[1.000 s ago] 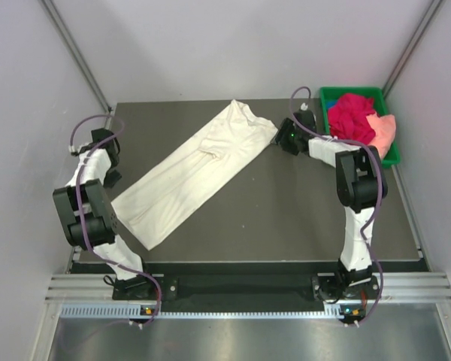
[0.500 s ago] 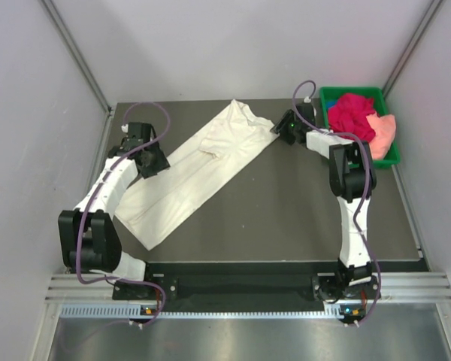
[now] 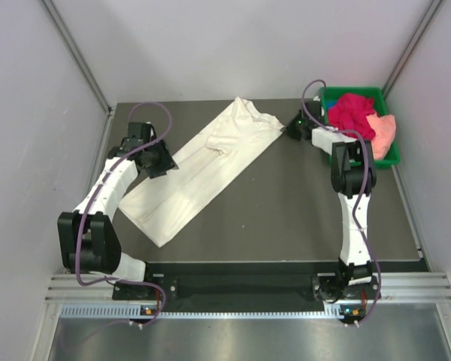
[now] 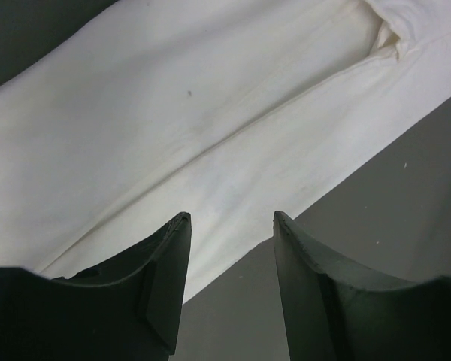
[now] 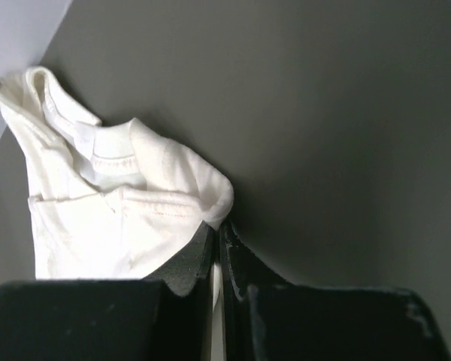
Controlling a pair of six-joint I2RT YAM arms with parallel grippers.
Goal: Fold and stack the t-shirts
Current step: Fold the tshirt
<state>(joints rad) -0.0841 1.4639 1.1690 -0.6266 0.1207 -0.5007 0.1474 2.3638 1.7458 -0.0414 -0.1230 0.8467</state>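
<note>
- The cream-white t-shirt (image 3: 210,165) is seen from the top camera stretched into a long diagonal band on the dark table (image 3: 286,210), between the two grippers. It is judged to be laid out this way so that it can be drawn flat before a fold.
- The left gripper (image 3: 164,159) is held over one long edge of the band, and the right gripper (image 3: 291,130) is set at the collar end. Just beyond the right gripper, the magenta-red t-shirt (image 3: 351,113) and the peach-pink t-shirt (image 3: 383,129) are heaped, crumpled, in the green tray (image 3: 353,91).
- In the left wrist view, the jaws are shown partly apart with nothing between them. Smooth, matte cloth with one soft lengthwise crease is spread ahead of the fingers (image 4: 169,256), and its straight edge runs close in front of them against the table.
- In the right wrist view, the jaws are pressed together on a rounded fold of the shirt's edge, with a white sliver visible between them. The stitched collar is bunched ahead and to the left. This corner is judged to be pinched so that it can be dragged.
</note>
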